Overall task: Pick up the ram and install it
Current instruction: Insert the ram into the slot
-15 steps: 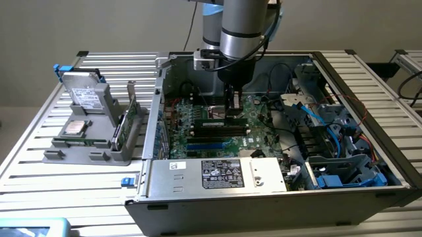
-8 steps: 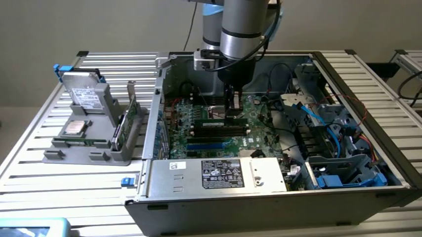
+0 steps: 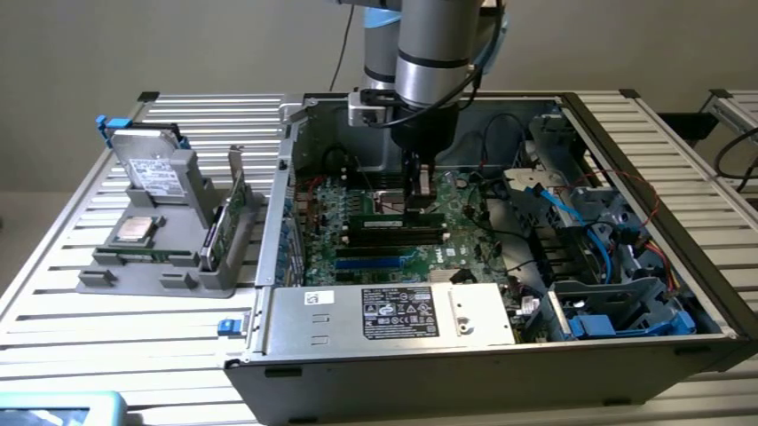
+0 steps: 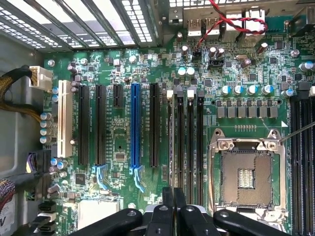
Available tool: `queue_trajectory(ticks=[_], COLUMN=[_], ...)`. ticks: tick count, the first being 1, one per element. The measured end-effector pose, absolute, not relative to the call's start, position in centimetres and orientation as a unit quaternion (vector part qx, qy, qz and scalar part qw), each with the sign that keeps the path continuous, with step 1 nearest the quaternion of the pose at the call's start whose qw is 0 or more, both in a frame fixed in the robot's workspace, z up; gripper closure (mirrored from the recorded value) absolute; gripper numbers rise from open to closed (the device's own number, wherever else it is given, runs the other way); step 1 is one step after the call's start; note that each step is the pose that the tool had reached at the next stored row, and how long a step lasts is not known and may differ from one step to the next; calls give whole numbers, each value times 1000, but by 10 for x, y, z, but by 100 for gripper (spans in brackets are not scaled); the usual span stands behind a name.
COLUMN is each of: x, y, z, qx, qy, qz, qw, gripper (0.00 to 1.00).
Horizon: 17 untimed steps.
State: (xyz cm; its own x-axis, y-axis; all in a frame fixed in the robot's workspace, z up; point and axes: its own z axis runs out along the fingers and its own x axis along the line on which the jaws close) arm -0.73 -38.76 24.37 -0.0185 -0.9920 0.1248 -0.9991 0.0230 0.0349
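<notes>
Green motherboard — one blue slot

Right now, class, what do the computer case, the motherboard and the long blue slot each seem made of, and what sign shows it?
Computer case: bare grey sheet metal, likely steel; thin folded edges, dull sheen. Motherboard: green lacquered circuit board, probably fibreglass; fine traces, soldered parts. Blue slot: seemingly moulded plastic; uniform glossy colour.

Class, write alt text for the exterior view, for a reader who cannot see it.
A robot arm reaches down into an open computer case on a slatted metal table, its gripper at the black memory slots of the green motherboard. A grey holder with parts stands at the exterior view's left.
</notes>
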Motion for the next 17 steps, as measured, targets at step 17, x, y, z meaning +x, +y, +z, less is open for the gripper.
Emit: queue_trajectory(ticks=[17], x=[-9], y=[-385], z=[241], qx=[698], qy=[-713], qz=[41], qw=[55], gripper=[88])
